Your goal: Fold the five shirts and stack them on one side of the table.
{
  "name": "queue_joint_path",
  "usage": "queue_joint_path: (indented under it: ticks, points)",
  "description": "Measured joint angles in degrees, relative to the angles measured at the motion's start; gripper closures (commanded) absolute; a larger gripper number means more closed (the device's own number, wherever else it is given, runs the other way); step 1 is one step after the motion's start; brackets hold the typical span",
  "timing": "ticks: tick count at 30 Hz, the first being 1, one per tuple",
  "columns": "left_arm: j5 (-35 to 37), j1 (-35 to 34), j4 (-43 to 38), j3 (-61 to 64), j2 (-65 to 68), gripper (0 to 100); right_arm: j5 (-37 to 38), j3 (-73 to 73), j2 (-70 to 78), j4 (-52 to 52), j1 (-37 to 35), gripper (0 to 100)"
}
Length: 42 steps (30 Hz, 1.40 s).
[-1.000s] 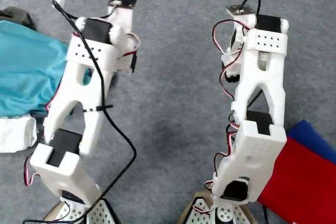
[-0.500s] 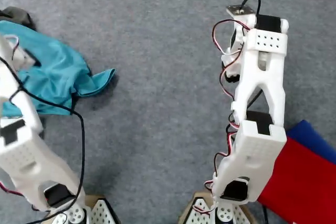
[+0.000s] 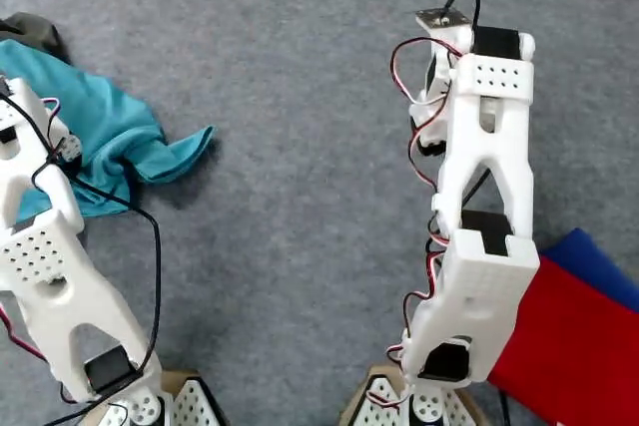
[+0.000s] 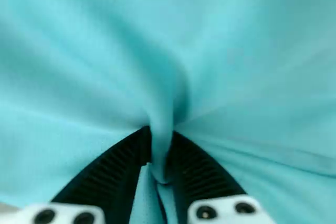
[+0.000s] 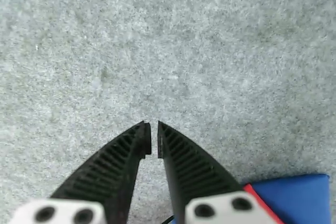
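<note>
Left wrist view: the left jaws pinch a ridge of the teal shirt [image 4: 236, 51], the cloth gathered between the two black tips and pulled into creases that fan out from the grip. The right jaws, seen in the right wrist view, are all but pressed together with a thin slit between them, holding nothing above the bare grey worktop [image 5: 210, 51]. From the high view, the teal shirt lies rumpled at the left side of the worktop with one loose flap trailing toward the middle, and the left arm [image 3: 45, 276] leans over it. A dark cloth [image 3: 30, 29] sits just beyond it at the far left edge. At the near right corner, beside the base of the right arm [image 3: 484, 197], a red shirt [image 3: 579, 346] lies on top of a blue shirt [image 3: 599, 256], apparently the start of the stack. The step in hand looks to be bringing the teal shirt out to open ground for folding. Done well, that would mean a firm pinch, a lift high enough to free the bunched cloth, then a slow drag toward the centre so the trailing flap lays out flat rather than tucking under, with the right jaws opening to take an opposite edge.
</note>
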Motion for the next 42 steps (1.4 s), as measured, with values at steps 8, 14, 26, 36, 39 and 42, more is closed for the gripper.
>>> queue_joint_path:
  ticks: [8, 14, 26, 36, 39, 42]
  points:
    - [0.4, 5.5, 9.1, -5.8, -1.4, 98, 0.0, 0.0, 0.0, 0.0, 0.0, 95.9]
    - [0.4, 20.0, 15.6, -9.2, -3.4, 98, 0.0, 0.0, 0.0, 0.0, 0.0, 95.9]
    - [0.5, 50.5, 18.5, -8.8, -4.7, 98, 3.7, 0.0, 0.0, 0.0, 5.5, 95.9]
    - [-2.4, 65.9, 18.5, 0.8, -16.0, 84, 6.5, -9.0, 0.0, 0.0, 15.2, 95.8]
    - [-2.8, 62.3, 18.5, 3.4, -21.4, 77, 6.5, -10.7, 0.0, 0.0, 15.1, 95.8]
    - [-1.9, 56.2, 18.5, 5.9, -28.7, 75, 6.5, -10.9, 0.0, 0.0, 13.5, 95.8]
